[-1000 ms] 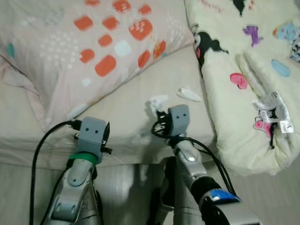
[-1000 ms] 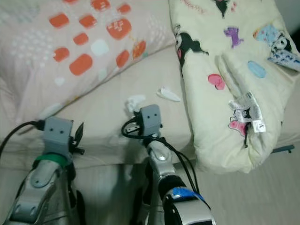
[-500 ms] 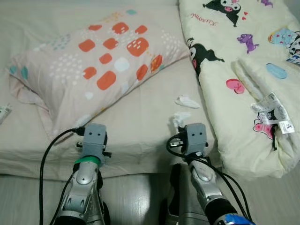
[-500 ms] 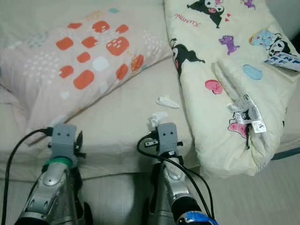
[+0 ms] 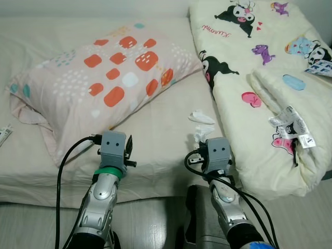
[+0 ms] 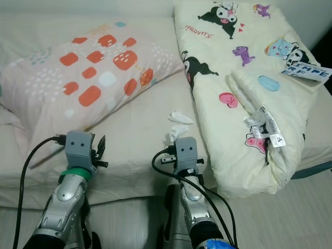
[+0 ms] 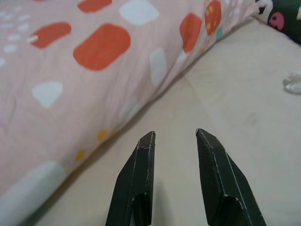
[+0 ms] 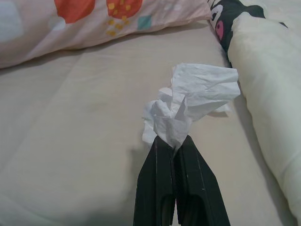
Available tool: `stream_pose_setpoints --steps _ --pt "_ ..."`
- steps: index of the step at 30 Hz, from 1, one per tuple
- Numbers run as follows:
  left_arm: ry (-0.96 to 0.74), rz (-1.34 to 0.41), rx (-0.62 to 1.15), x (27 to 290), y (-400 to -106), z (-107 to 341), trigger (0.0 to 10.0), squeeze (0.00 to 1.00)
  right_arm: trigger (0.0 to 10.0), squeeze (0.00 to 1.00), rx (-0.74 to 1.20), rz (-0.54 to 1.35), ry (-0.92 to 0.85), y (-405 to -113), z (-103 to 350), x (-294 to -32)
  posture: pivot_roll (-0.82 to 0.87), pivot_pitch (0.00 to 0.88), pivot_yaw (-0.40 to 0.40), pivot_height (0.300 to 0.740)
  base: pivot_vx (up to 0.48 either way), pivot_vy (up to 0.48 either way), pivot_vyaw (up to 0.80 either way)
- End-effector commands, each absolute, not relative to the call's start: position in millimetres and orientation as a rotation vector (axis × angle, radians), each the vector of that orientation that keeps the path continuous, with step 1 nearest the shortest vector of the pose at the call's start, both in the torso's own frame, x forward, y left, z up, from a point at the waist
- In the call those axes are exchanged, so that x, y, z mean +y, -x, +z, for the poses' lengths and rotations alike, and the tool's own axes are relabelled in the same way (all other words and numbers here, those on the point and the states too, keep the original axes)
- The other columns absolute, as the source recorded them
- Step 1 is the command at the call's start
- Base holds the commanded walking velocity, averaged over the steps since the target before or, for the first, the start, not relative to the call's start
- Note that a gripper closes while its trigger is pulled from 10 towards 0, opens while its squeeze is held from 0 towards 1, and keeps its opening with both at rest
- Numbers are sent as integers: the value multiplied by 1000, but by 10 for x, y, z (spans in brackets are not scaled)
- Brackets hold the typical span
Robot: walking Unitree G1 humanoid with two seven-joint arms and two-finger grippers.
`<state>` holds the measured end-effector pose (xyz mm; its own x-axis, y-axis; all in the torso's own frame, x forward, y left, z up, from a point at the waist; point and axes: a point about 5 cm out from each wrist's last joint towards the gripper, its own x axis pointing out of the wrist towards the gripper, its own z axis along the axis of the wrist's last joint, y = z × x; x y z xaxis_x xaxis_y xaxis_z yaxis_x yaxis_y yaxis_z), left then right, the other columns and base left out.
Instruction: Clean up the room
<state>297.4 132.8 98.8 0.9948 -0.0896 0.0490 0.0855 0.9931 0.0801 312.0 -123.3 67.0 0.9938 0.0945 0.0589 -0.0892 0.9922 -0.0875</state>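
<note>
Right wrist view: a crumpled white paper tissue (image 8: pixel 188 101) is pinched at its lower tuft by the right hand (image 8: pixel 175 143), fingers clamped together on it. Feather-light, soft and easily torn, it is judged best gripped by its bunched centre. The left hand (image 7: pixel 173 136), fingers apart, is held empty above the beige bed sheet (image 7: pixel 225 94), the orange-patterned pink pillow (image 7: pixel 70 70) at its ten o'clock.

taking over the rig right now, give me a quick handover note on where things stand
Right pincer: shut on a crumpled tissue, held just above the bed sheet, near the bed's front edge.
Left pincer: open and empty, over the sheet beside the spotted pillow.
A second tissue lies on the sheet between the pillow and the cartoon blanket.
Done: one tissue gripped.
Left: bin the held tissue, then collect the second one. No bin is in view.
</note>
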Motion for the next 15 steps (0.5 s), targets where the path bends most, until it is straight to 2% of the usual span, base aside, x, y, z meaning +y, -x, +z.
stream_pose_setpoints --steps 1,15 --pt "-66 -84 -35 1333 -2935 913 10000 0 10000 0 -37 105 88 -3081 616 -1206 20 106 -44 593 0 0 0" --pt "-66 -100 -50 1309 -2932 901 10000 0 10000 0 -34 124 86 -3067 619 -1152 22 91 -50 643 0 0 0"
